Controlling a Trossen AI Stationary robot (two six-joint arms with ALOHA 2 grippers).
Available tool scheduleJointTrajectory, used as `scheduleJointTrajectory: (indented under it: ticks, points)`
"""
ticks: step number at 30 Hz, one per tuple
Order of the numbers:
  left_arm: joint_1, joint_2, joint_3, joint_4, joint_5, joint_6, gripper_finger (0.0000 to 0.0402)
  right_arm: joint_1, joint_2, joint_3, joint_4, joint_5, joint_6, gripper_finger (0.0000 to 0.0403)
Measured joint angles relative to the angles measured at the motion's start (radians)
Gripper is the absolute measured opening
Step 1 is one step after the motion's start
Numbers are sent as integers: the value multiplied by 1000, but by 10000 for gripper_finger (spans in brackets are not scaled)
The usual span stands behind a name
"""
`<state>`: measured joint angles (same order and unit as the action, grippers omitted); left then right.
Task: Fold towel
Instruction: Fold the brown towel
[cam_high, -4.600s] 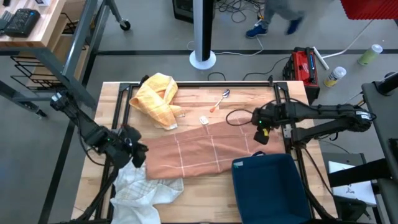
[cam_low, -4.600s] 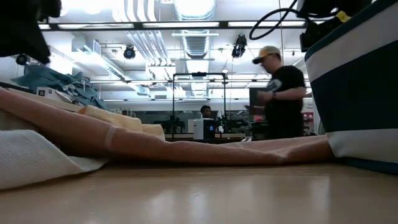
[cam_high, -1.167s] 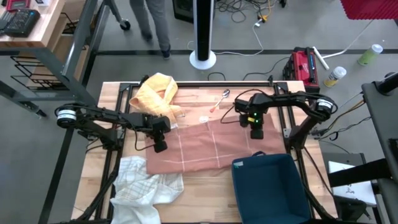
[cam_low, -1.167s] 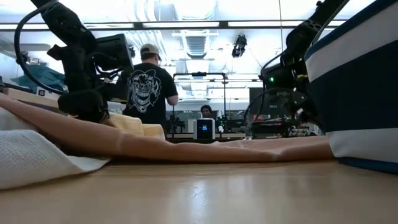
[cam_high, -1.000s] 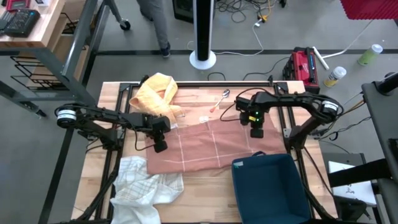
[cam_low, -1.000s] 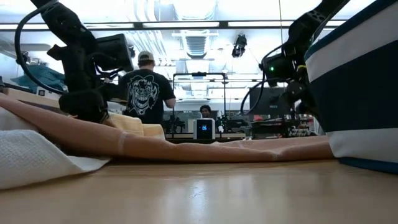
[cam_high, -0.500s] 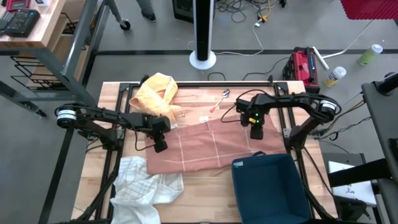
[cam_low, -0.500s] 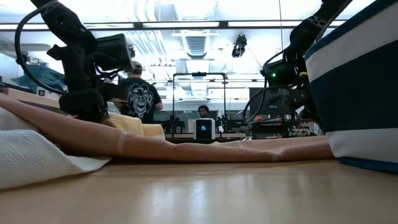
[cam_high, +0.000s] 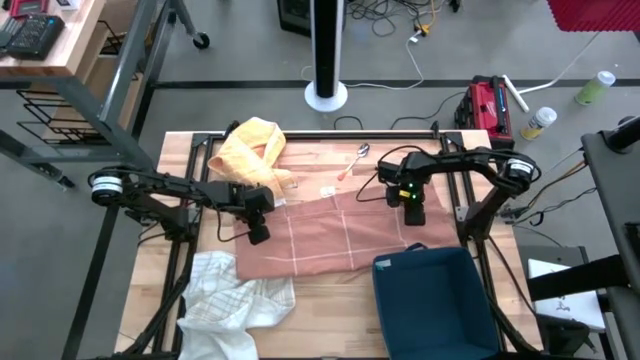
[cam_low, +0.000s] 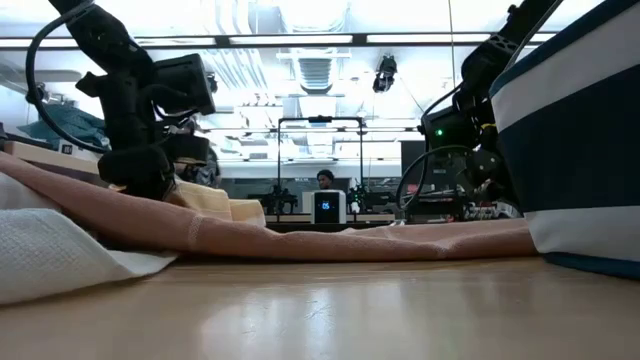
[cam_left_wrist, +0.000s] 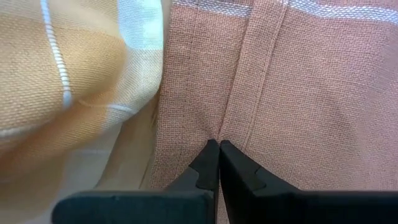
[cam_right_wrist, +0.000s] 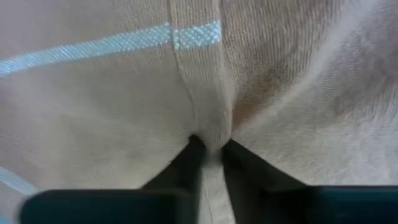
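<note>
- A dark blue fabric bin (cam_high: 435, 300) stands at the near right part of the wooden table (cam_high: 330, 330). In the low view it shows a white band on its wall.
- A crumpled white cloth (cam_high: 232, 302) lies at the near left of the table. Its far edge is just beside the near left corner of the towel.
- The salmon-pink towel (cam_high: 335, 235) with thin pale lines lies spread in the middle of the table, between the two arms. Its near right corner goes under the edge of the bin or touches it; I cannot tell which.
- The left gripper (cam_left_wrist: 217, 151) is down on the left edge of the towel. Its fingers are pressed together and they pinch a small ridge of the pink fabric, so it is grasping the towel.
- The right gripper (cam_right_wrist: 210, 148) is down on the far right part of the towel. A raised fold of the fabric sits between its two fingers, which are clenched on it.
- A yellow checked cloth (cam_high: 255, 158) lies bunched at the far left, touching the towel near the left gripper.
- A spoon (cam_high: 354, 160) lies on the bare wood beyond the towel, with a small white thing (cam_high: 327, 192) near it.
- On the floor beyond the table stand a white post base (cam_high: 325, 95) and a red case (cam_high: 488, 105).
</note>
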<state>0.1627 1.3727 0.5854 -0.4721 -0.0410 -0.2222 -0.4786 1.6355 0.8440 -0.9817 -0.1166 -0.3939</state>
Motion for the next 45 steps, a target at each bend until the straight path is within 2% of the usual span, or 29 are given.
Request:
scheduleJointTrajectory:
  ticks: [3,8,18,30,35,45]
  points:
    - [0,0,0,2,-2,0,4,1,-21,0,-5,-3,2,9]
    - [0,0,0,3,-3,0,3,0,-46,0,-12,2,51,23]
    - [-2,-2,-30,11,7,-29,5,0,-50,0,-28,12,87,21]
    - [-6,-2,-34,3,27,-45,4,0,-50,1,30,15,99,55]
    - [-6,-2,-34,3,29,-45,2,0,-50,2,31,98,132,69]
    - [-7,-2,-35,8,28,-45,1,0,-50,2,46,99,122,96]
